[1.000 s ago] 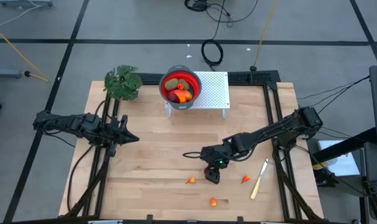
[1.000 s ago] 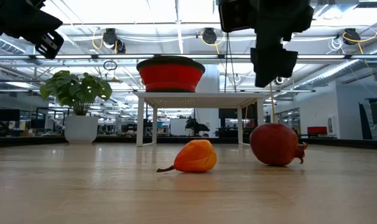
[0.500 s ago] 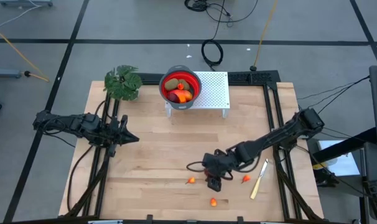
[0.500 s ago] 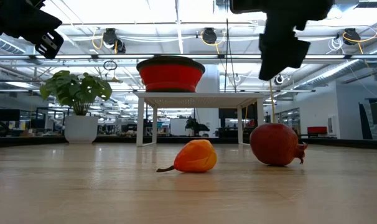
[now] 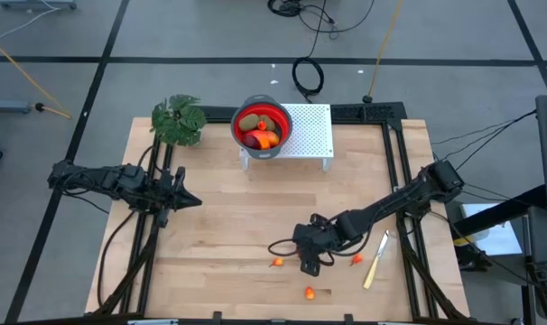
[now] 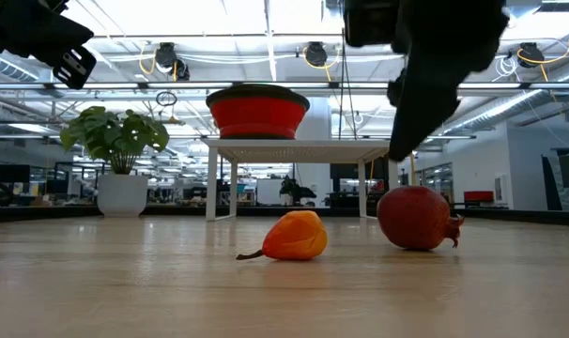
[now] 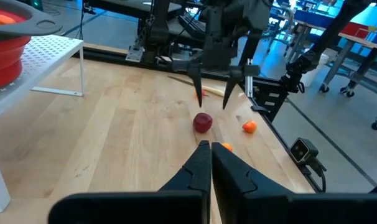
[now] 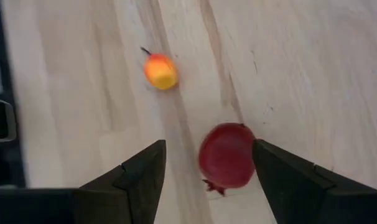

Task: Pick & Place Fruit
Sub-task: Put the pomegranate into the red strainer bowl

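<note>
High view: the right hand (image 5: 308, 264) hangs above the dark red fruit (image 5: 307, 262) near the counter's front edge; the left hand (image 5: 189, 200) waits, closed, toward the left edge.

Right wrist view: fingers (image 8: 140, 177) spread wide, straddling the fruit. Centre it between them, descend straight, then close gently so it cannot roll.

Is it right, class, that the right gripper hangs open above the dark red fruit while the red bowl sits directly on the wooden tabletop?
Not quite. The red bowl sits on the small white rack, raised off the wooden tabletop, as the low view shows. The rest holds: the right gripper hangs open above the dark red fruit.
</note>
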